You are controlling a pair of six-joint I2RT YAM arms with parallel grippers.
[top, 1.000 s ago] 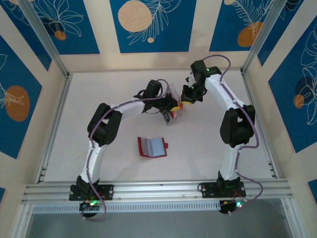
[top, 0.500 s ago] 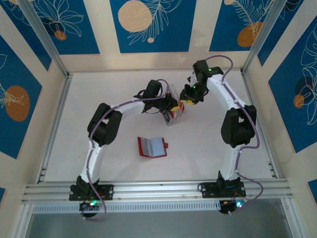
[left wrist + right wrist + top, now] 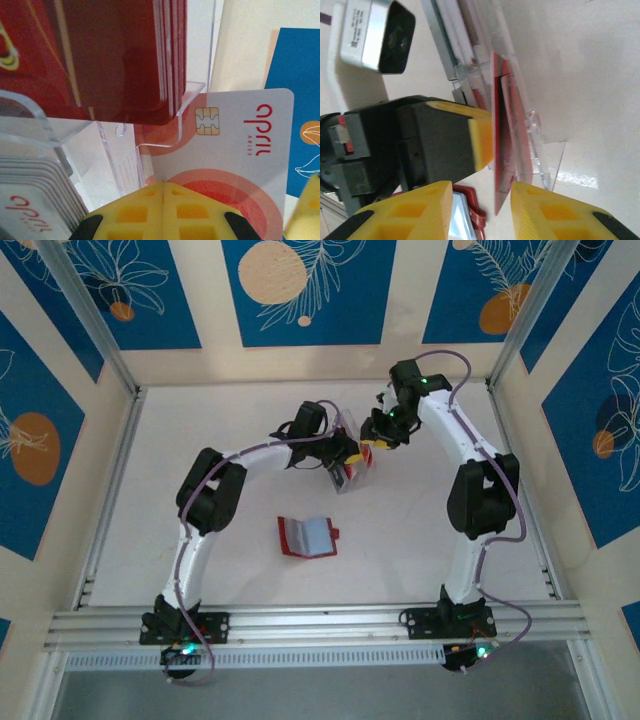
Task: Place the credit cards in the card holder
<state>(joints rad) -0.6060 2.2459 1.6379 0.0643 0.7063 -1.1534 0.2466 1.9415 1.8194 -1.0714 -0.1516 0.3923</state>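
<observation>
While the card holder (image 3: 307, 535) lies open, seemingly unfilled, well apart from both pairs of fingers (image 3: 540, 210), every card looks left to do; left gripper (image 3: 162, 200) is shut, empty, against a card in the clear box (image 3: 197, 89); right gripper (image 3: 481, 197) gapes astride one red credit card (image 3: 502, 150).

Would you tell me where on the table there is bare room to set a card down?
Bare table lies between the left arm and the left side rail, between the card holder and the right arm, and along the near rail. It is crowded at far centre, where the left tool and right tool flank the clear box.
</observation>
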